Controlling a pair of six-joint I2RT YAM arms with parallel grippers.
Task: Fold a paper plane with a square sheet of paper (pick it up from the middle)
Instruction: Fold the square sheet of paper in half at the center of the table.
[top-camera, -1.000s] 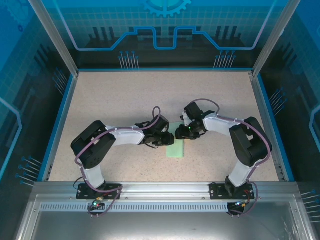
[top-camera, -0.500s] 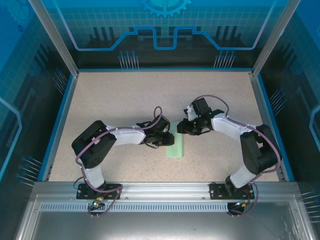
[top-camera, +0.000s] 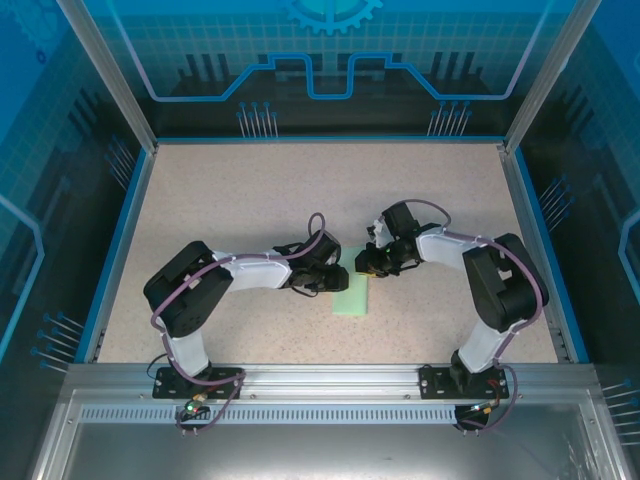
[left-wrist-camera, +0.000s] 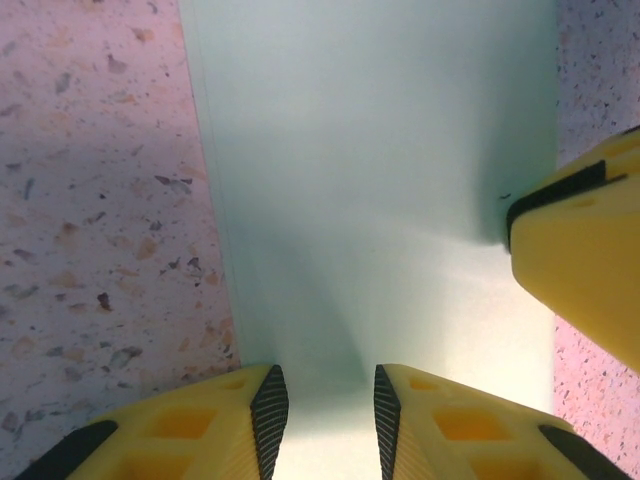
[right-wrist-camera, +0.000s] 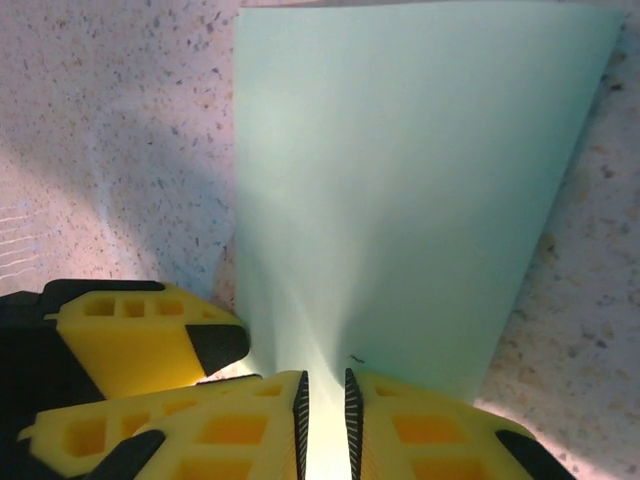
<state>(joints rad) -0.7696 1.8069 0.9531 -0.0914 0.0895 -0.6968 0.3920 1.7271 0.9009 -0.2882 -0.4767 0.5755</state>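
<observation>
Two arms meet over the middle of the desk (top-camera: 250, 200): the left arm (top-camera: 250, 272) reaches in from the left-edge side, the right arm (top-camera: 470, 255) from the right-edge side.

1. Workpiece. The sheet of paper (top-camera: 352, 298) lies on the desk between the arms as a narrow pale green strip. Its long sides run from the far edge toward the near edge, about midway between the left and right edges.

2. Step in hand (judged). An intermediate fold. The sheet shows no pointed nose and no wings, so most of the plane remains to be made. Both pincers work at the strip's middle.

3. Right pincer (right-wrist-camera: 325, 395). The fingers are drawn to a thin slit with paper running up into it, but it is not pinching the sheet.

4. Left pincer (left-wrist-camera: 328, 400). The fingers stand part-way apart with paper in the gap. Whether the pads grip it cannot be told.

5. Next move (judged). One pincer must hold the sheet steady while the other carries its pinched edge across. The edges must align before the crease is pressed, because thin paper slips and buckles easily.
</observation>
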